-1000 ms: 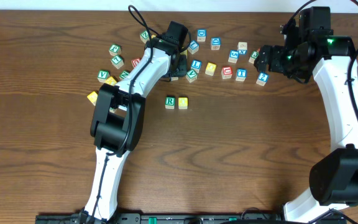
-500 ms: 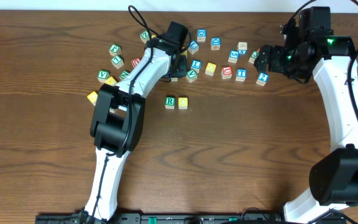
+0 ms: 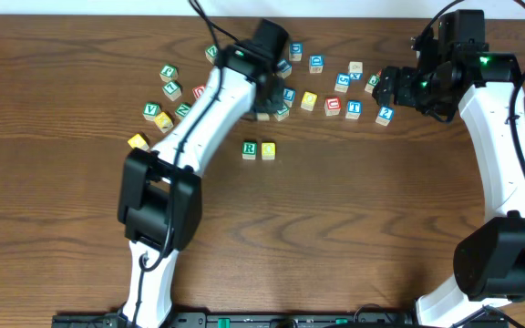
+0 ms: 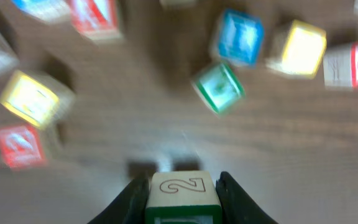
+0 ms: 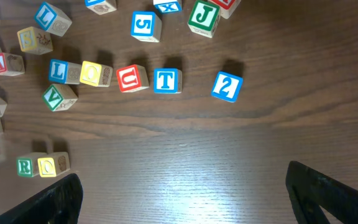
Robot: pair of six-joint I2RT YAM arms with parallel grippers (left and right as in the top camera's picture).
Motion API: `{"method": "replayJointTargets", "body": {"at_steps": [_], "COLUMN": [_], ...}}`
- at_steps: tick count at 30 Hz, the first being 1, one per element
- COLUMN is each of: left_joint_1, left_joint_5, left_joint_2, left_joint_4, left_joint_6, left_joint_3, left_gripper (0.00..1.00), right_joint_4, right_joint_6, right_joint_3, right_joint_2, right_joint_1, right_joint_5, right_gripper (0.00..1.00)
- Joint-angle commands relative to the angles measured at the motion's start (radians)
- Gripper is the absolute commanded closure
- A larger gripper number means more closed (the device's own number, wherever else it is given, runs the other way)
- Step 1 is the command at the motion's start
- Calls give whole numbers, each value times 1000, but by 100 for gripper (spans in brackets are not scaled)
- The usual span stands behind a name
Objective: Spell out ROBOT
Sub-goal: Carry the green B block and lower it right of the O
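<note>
Tabletop [image 3: 335,228]: dark wood, cubes scattered on the far side.
Row: R cube [image 3: 250,148] beside yellow O cube [image 3: 268,149], nearest.
Left gripper [image 4: 183,196]: clamped on green-edged cube [image 4: 182,185], lifted; letter hidden.
T cube [image 5: 166,80]: farther right, loose.
Right gripper [image 5: 191,196]: spread wide, empty.
Advice: land it square, just right of O.

My left wrist view is smeared: the loose cubes [image 4: 238,37] on the table [image 4: 166,124] show colour but no readable letters. The cube [image 4: 182,186] in my left claw [image 4: 183,196] runs off the bottom edge, its green front letter cut away. Overhead, my own arm [image 3: 217,96] covers that claw. The fingers of my right claw [image 5: 194,196] are clipped by the bottom edge.
</note>
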Motion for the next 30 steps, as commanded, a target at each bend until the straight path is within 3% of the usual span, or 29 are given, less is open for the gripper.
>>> {"method": "replayJointTargets", "body": {"at_steps": [1,8,21,30], "left_joint_1": [-61,-140,-130,-130], "left_joint_5": [-8,-16,-39,-63], "left_joint_2": [3,3,3,4], "left_joint_4": [-38,-13,234,270], "left_joint_6": [-35,-64,-94,-109], "left_joint_3": [-2,-69,-265,-299], "left_gripper": [73,73,73,72], "right_joint_4": [-2,-11,-19,-19], "right_joint_6": [10,10,10,10], "right_joint_3": [0,0,0,0], "right_joint_2": [9,9,9,9], "right_joint_1": [5,5,5,5], "right_joint_5": [-6,-6,-6,-6], "right_gripper": [1,1,1,1]}}
